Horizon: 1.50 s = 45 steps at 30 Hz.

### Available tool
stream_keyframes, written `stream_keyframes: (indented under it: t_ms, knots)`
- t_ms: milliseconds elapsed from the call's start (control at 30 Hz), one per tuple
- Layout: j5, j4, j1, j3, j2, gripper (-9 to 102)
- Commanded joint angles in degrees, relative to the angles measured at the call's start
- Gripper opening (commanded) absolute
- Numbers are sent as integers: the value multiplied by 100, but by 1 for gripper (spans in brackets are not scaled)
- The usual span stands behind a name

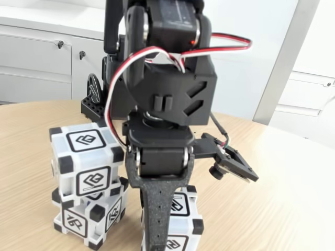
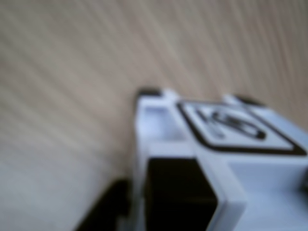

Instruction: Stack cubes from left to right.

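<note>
Two cubes stand stacked at the left of the fixed view, the upper cube sitting slightly turned on the lower cube. A third cube rests on the table to their right, and it looms close and blurred in the wrist view. My gripper reaches straight down at this third cube. Its black finger lies against the cube's left side and covers part of it. The other finger is hidden, so the grip does not show. A dark shape at the cube's lower left may be a finger.
The round wooden table has free room to the right of the arm. The arm's black base stands behind the stack. White cabinets line the wall beyond the table's far edge.
</note>
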Motion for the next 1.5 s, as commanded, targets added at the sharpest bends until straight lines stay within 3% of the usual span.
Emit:
stream_keyframes:
  t_ms: [0,367,633,967,1300,1467]
  knots:
    - [35,44,-18,-141,-9,31]
    - [88,53,-9,-141,9,17]
    - [167,62,0,-220,26,16]
    - [378,624,9,-1125,729,16]
    - [677,686,-9,-2347,650,17]
    - [694,1406,-26,-3164,738,17]
